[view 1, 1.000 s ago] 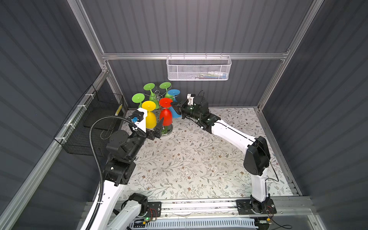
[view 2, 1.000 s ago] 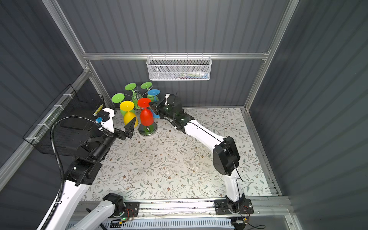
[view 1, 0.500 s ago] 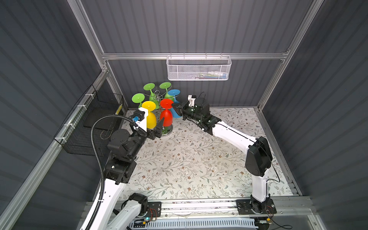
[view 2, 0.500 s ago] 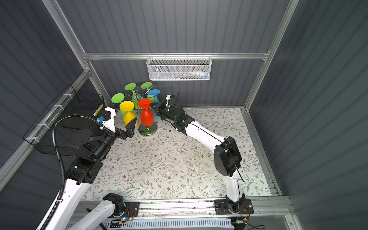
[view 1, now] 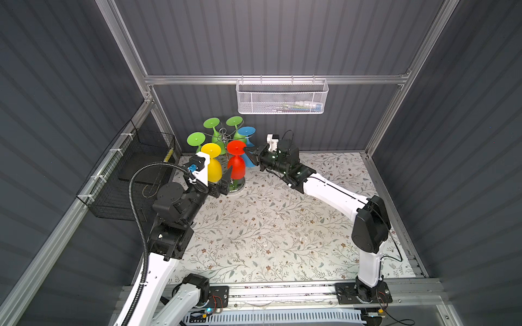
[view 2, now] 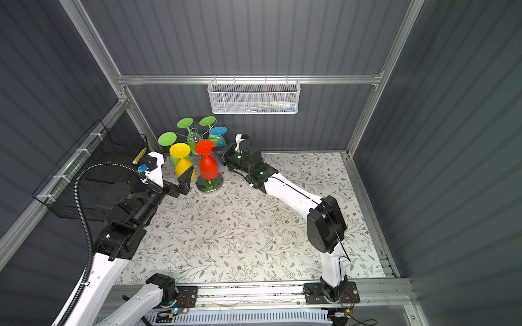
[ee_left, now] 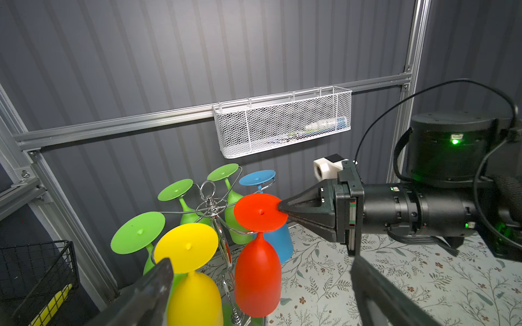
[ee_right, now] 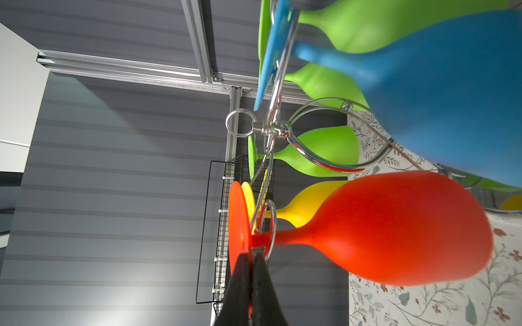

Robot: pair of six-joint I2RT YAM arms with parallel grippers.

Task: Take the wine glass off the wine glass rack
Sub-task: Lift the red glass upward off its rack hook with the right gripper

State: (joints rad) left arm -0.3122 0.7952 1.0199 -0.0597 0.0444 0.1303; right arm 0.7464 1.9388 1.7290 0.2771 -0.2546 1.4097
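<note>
Fingers (ee_right: 240, 293) of R gripper (ee_right: 250, 256) pressed together, pinching foot rim of red wine glass (view 1: 236, 167), which hangs upside down on wine glass rack (ee_left: 210, 204), stem in a curled arm. L gripper (ee_left: 261, 261) spread wide by the bowl. Grasp step, I reckon; next I'd slide foot outward, clear of wire, w/o tipping rack.

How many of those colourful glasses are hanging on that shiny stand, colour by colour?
green glasses: 3
yellow glass: 1
red glass: 1
blue glass: 1
Total: 6
</note>
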